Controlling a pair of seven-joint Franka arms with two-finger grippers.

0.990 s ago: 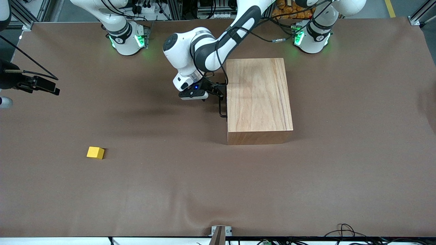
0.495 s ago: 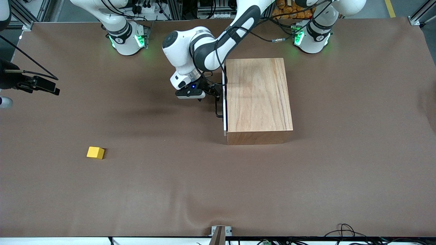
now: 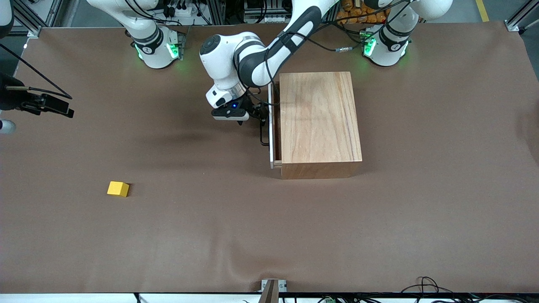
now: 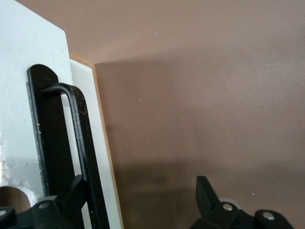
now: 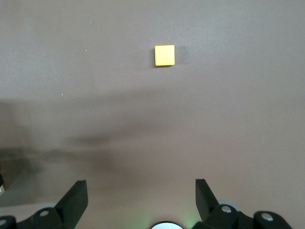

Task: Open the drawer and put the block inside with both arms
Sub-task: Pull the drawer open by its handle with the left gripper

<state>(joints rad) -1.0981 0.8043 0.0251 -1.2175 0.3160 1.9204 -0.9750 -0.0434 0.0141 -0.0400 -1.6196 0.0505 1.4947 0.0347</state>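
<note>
The wooden box (image 3: 320,118) stands mid-table. Its drawer (image 3: 270,126) is pulled out a small way, its white front panel facing the right arm's end of the table. My left gripper (image 3: 261,114) is open at the black handle (image 3: 264,132). In the left wrist view the gripper (image 4: 140,191) has one finger (image 4: 71,195) hooked in back of the handle bar (image 4: 83,138), against the white panel (image 4: 28,71). The yellow block (image 3: 118,188) lies on the table, nearer the front camera. My right gripper (image 3: 59,107) is open, high over the table, with the block (image 5: 165,55) in its view, gripper (image 5: 139,188) empty.
The brown table cover (image 3: 269,235) spreads wide and bare between the block and the box. The two green-lit arm bases (image 3: 158,48) stand along the table's edge farthest from the front camera. Cables hang at the nearest edge.
The drawer has slid out of the box a short way toward the right arm's end, and my left gripper has moved with the handle. The right arm and the block have not moved.
</note>
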